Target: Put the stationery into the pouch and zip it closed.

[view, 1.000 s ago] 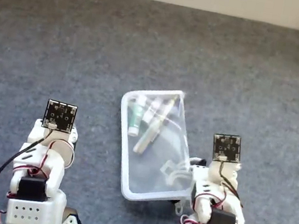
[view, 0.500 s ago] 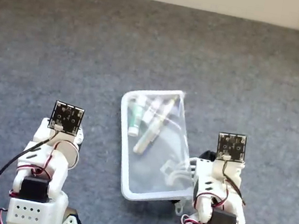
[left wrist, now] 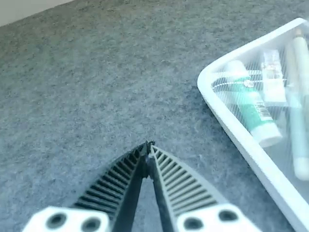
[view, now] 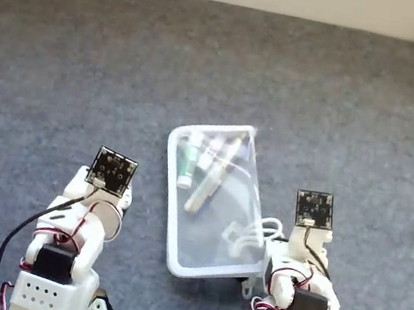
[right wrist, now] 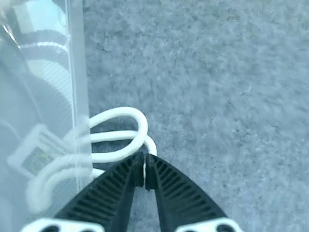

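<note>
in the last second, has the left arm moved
Yes. In the high view the left arm has swung sideways toward the pouch, which lies where it was; the gap between them is narrower.

The left gripper (left wrist: 147, 147) rises from the near edge of the view, its two black ribbed fingers pressed together at the tips, above a grey carpet-like surface (left wrist: 87, 82). Off to one side, apart from the gripper, lies the corner of a see-through pouch (left wrist: 206, 77) with a white rounded rim. Inside it lie a green and white tube (left wrist: 251, 108), a small whitish item (left wrist: 271, 72) (too blurred to identify) and a long pale stick (left wrist: 299, 111), close together.
</note>
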